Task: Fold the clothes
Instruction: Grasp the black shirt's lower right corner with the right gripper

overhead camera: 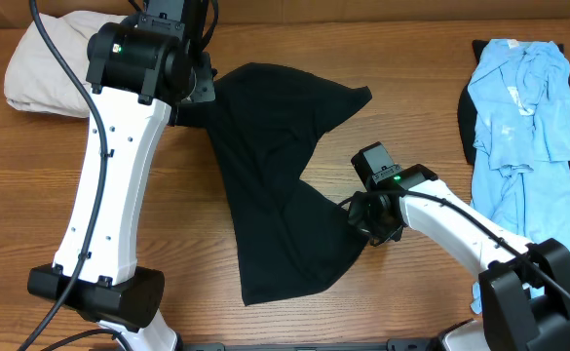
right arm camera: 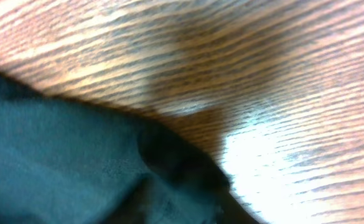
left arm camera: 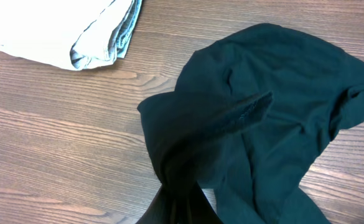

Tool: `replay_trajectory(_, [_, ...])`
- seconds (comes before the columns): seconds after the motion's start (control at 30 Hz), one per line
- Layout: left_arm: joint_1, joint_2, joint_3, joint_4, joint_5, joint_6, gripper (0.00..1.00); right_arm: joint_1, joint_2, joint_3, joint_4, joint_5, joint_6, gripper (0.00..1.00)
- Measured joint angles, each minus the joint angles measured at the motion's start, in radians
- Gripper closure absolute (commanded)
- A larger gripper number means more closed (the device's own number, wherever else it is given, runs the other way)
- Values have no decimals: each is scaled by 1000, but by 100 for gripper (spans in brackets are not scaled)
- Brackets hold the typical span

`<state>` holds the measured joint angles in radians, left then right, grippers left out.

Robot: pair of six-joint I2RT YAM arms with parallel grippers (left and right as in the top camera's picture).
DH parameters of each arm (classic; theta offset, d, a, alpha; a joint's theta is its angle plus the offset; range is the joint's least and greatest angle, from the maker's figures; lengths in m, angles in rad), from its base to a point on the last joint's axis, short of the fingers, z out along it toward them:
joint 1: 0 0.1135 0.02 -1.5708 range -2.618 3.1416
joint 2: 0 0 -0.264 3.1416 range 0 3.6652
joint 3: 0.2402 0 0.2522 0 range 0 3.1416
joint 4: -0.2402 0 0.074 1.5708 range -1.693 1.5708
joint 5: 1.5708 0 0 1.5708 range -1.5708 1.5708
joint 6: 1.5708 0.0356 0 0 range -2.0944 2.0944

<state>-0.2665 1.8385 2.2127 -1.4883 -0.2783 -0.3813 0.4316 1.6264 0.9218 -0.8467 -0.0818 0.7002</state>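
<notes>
A large black garment (overhead camera: 275, 166) lies spread and rumpled across the middle of the wooden table. My left gripper (overhead camera: 195, 93) is at its far left corner. In the left wrist view that gripper (left arm camera: 180, 200) is shut on a bunched fold of the black garment (left arm camera: 262, 81), which hangs away from it. My right gripper (overhead camera: 362, 216) is at the garment's right edge, low over the table. The right wrist view is blurred. Black cloth (right arm camera: 57, 155) fills its lower left and hides the fingers.
A folded beige garment (overhead camera: 41, 73) lies at the far left corner, also seen pale in the left wrist view (left arm camera: 63, 31). A light blue shirt (overhead camera: 523, 107) lies crumpled on a dark cloth (overhead camera: 465, 117) at the far right. Bare wood (overhead camera: 197, 253) shows in front.
</notes>
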Motion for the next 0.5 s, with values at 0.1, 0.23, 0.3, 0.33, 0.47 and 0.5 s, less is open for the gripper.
replay_trajectory(0.1, [0, 0, 0, 0, 0, 11, 96, 0, 0, 0, 0, 10, -1, 96])
replay_trajectory(0.23, [0, 0, 0, -1, -9, 22, 96, -6, 0, 0, -1, 15, 2, 96])
replay_trajectory(0.3, [0, 0, 0, -1, -11, 23, 96, -28, 0, 0, 0, 14, -1, 96])
replay_trajectory(0.33, [0, 0, 0, -1, -12, 23, 96, -45, 0, 0, 0, 11, -6, 96])
replay_trajectory(0.47, [0, 0, 0, 0, -11, 23, 96, -165, 0, 21, -2, -17, -63, 96])
replay_trajectory(0.5, [0, 0, -1, -1, -11, 23, 96, -195, 0, 33, -2, -25, -79, 96])
